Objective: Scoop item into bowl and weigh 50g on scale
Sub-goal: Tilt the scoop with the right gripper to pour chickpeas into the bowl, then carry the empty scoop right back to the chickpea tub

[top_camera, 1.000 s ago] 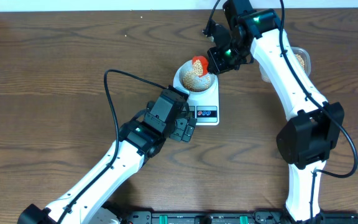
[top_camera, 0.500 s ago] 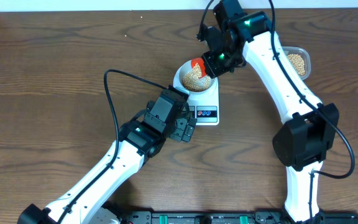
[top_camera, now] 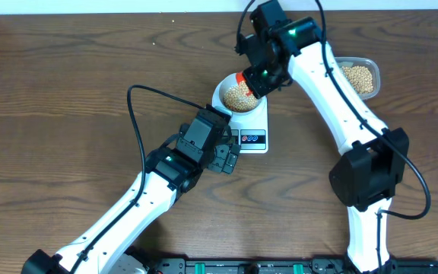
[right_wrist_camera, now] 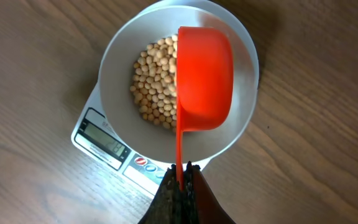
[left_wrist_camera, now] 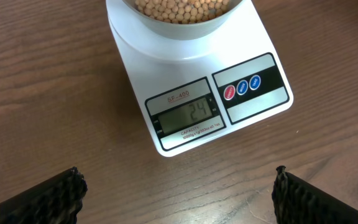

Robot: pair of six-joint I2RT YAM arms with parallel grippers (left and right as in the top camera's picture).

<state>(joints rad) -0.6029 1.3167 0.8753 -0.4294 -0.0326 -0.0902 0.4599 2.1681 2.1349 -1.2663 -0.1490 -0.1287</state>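
Observation:
The pale bowl (right_wrist_camera: 120, 68) stands on the white scale (left_wrist_camera: 135, 56), with a heap of tan beans (right_wrist_camera: 154, 84) in it. A red scoop (right_wrist_camera: 204, 78) hangs turned over above the bowl's right half, its underside facing the right wrist camera. My right gripper (right_wrist_camera: 180, 171) is shut on the scoop's thin handle. In the overhead view that gripper (top_camera: 261, 68) covers most of the scoop over the bowl (top_camera: 223, 87). My left gripper (left_wrist_camera: 177, 177) is open above bare table just in front of the scale, whose display reads 24.
A clear plastic tub (top_camera: 358, 76) of more beans stands at the right, behind the right arm. The left arm (top_camera: 166, 171) stretches from the front edge up to the scale's (top_camera: 254, 139) near side. A black cable loops out from the left arm.
The right gripper has tipped the scoop further over above the bowl, so its beans went into the bowl. The left arm has stayed still.

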